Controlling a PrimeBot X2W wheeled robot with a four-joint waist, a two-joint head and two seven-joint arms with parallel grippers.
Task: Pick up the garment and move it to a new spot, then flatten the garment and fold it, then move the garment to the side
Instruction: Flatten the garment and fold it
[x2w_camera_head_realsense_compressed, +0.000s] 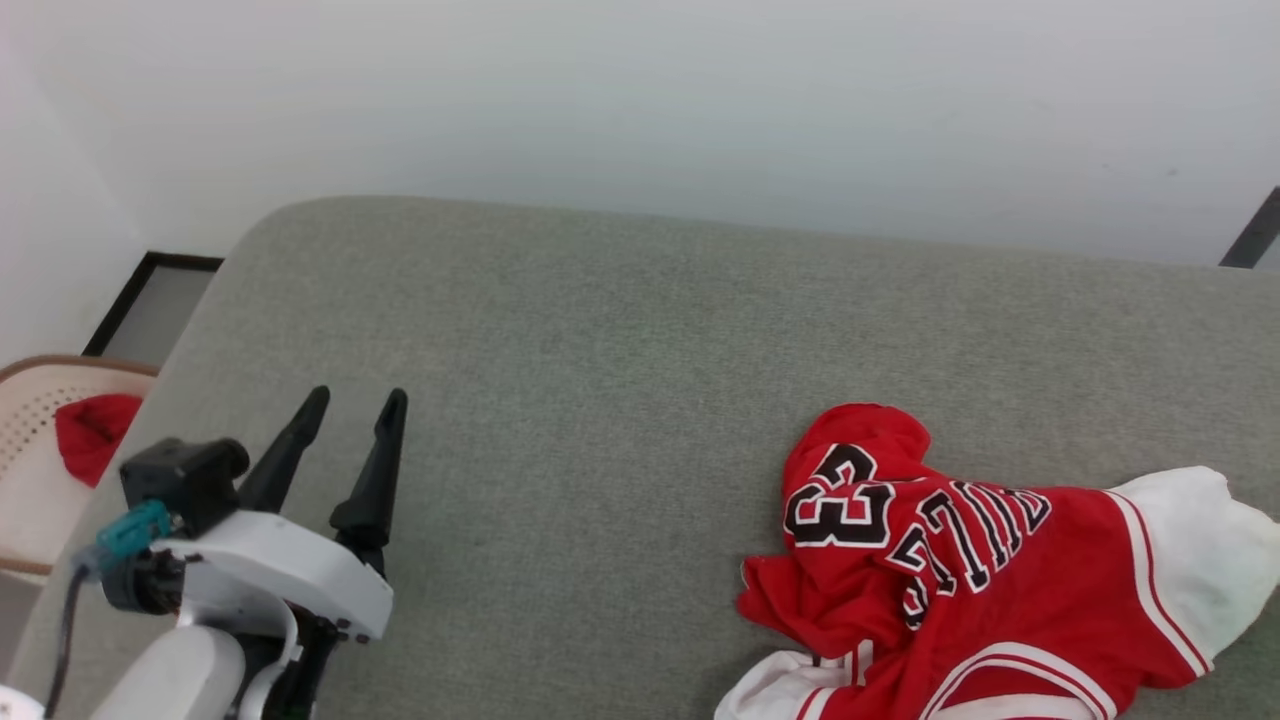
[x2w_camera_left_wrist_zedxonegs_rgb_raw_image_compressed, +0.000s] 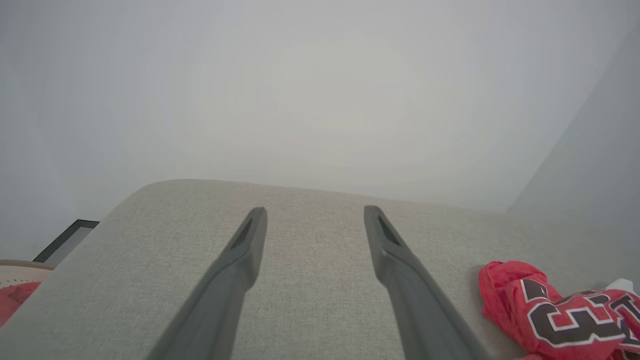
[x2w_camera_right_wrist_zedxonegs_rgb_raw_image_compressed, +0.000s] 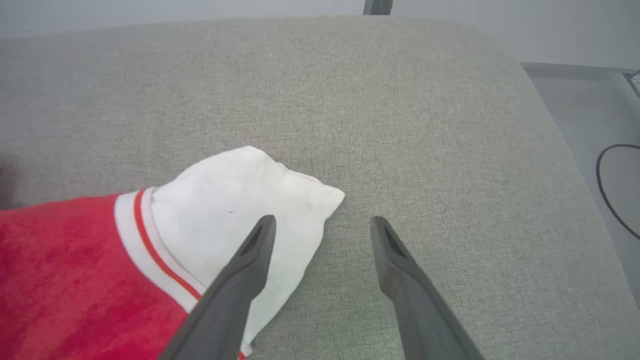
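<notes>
the garment (x2w_camera_head_realsense_compressed: 960, 570) lies crumpled in a heap on the near right part of the grey fabric-covered table (x2w_camera_head_realsense_compressed: 600, 330). its red body is bunched so that the number 23 and the lettering read upside down and skewed in the head view, and one white sleeve (x2w_camera_right_wrist_zedxonegs_rgb_raw_image_compressed: 240, 200) spills out to the right. it is neither lifted, flattened nor folded, so i judge this to be just after the garment was picked up and let go on the table, with flattening next.

the right gripper (x2w_camera_right_wrist_zedxonegs_rgb_raw_image_compressed: 324, 220) has its jaws released and spread wide, grasping nothing. in the right wrist view one finger sits over the sleeve's corner and the other over bare table, so the gap straddles the sleeve's edge. that placing makes sense if the sleeve served as the handle, since it is a loose outer part clear of the bundle. whether the finger touches the cloth i cannot tell.

the left gripper (x2w_camera_head_realsense_compressed: 358, 395) is well apart from the garment, at the near left. its jaws are likewise released and empty, pointing across bare table. it seems parked out of the way, perhaps to take a second corner later.

off the table's left end a basket (x2w_camera_head_realsense_compressed: 25, 400) holds a small plain red cloth (x2w_camera_head_realsense_compressed: 95, 430), which is not the piece to move. the wide bare middle of the table offers room for the flattening.
</notes>
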